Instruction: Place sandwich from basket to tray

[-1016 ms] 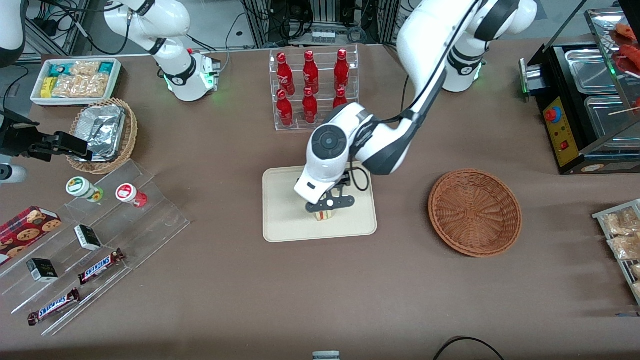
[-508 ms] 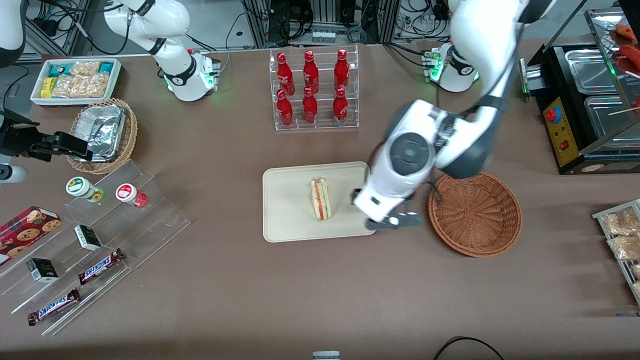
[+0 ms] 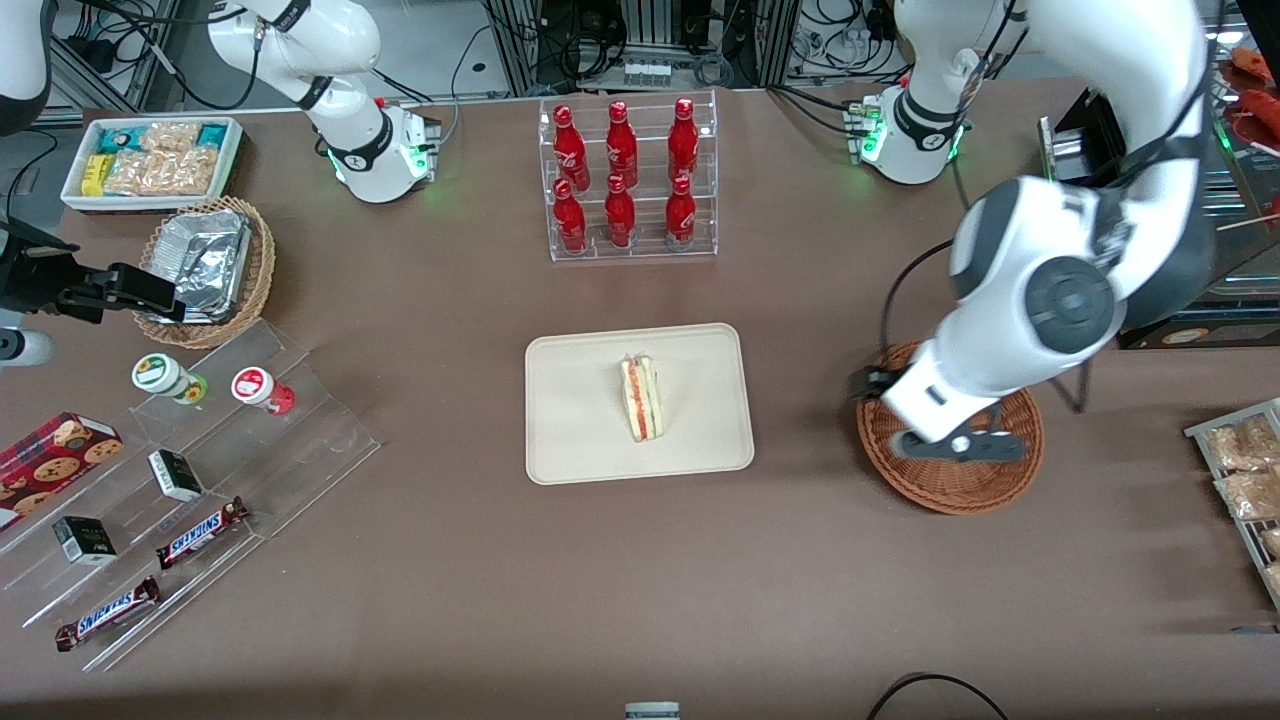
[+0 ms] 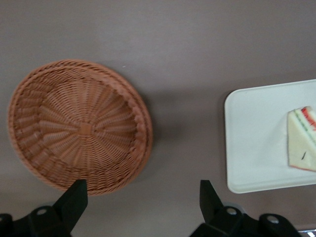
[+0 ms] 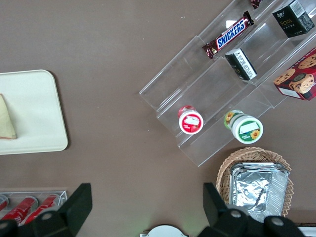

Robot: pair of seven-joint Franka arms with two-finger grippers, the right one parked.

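Observation:
The sandwich [image 3: 641, 398] stands on its edge in the middle of the cream tray [image 3: 580, 430], its red and green filling showing. It also shows as a pale wedge [image 4: 302, 138] on the tray [image 4: 252, 138] in the left wrist view. The reddish-brown wicker basket [image 3: 950, 485] holds nothing and lies beside the tray, toward the working arm's end. My gripper [image 3: 960, 446] hangs above the basket, open, with nothing between its fingers. In the left wrist view the gripper [image 4: 142, 192] is over bare table beside the basket [image 4: 79, 126].
A clear rack of red bottles [image 3: 625, 180] stands farther from the front camera than the tray. Toward the parked arm's end are an acrylic stepped shelf [image 3: 180, 470] with snacks, a foil-filled basket [image 3: 205, 265] and a white bin [image 3: 150, 160]. A food warmer [image 3: 1170, 200] and packets [image 3: 1245, 480] flank the basket.
A second ago my gripper was above the sandwich at the tray. It had already let go and has swung away toward the working arm's end, over the basket. The sandwich stays on the tray.

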